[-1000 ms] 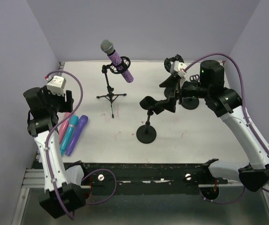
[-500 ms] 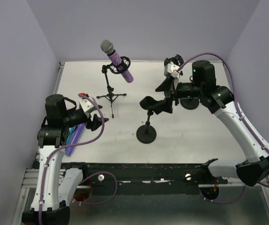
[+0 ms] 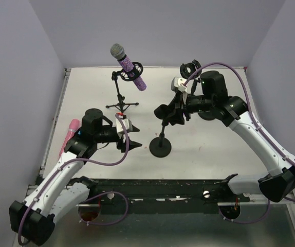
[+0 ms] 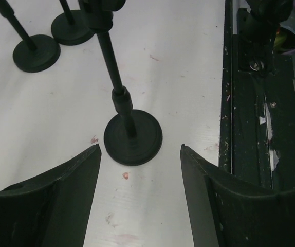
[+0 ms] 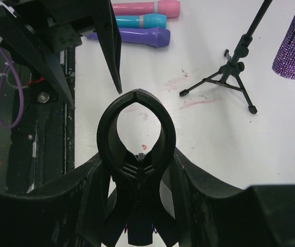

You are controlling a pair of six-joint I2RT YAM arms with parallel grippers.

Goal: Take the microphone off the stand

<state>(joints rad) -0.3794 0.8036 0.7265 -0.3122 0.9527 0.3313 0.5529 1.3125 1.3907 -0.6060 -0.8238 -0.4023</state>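
The purple glitter microphone with a silver mesh head (image 3: 131, 68) sits tilted in the clip of the black tripod stand (image 3: 121, 101), toward the far edge of the white table (image 3: 214, 149) and left of its middle. Neither arm is near it.

Both arms are at a different stand, the black round-base stand (image 3: 160, 147) near the middle of the table, whose ring-shaped clip (image 5: 136, 128) is empty. The right gripper (image 5: 137, 167) has its jaws close on either side of that clip. Whether they are pressing on it I cannot tell. The left gripper (image 3: 132, 138) is well above the table just beside the stand's base, jaws wide apart and holding nothing. Three smooth microphones, pink (image 5: 146, 7), teal (image 5: 140, 20) and violet (image 5: 132, 37), lie side by side near the left edge.

By my reading, the glitter microphone is the only one not yet removed from a stand, and work on it has not begun. The next move calls for the left gripper to reach the round-base stand's post while the right stays at its clip. Later, one arm should grip the glitter barrel below the head and draw it up along its tilt. The light tripod may need steadying.
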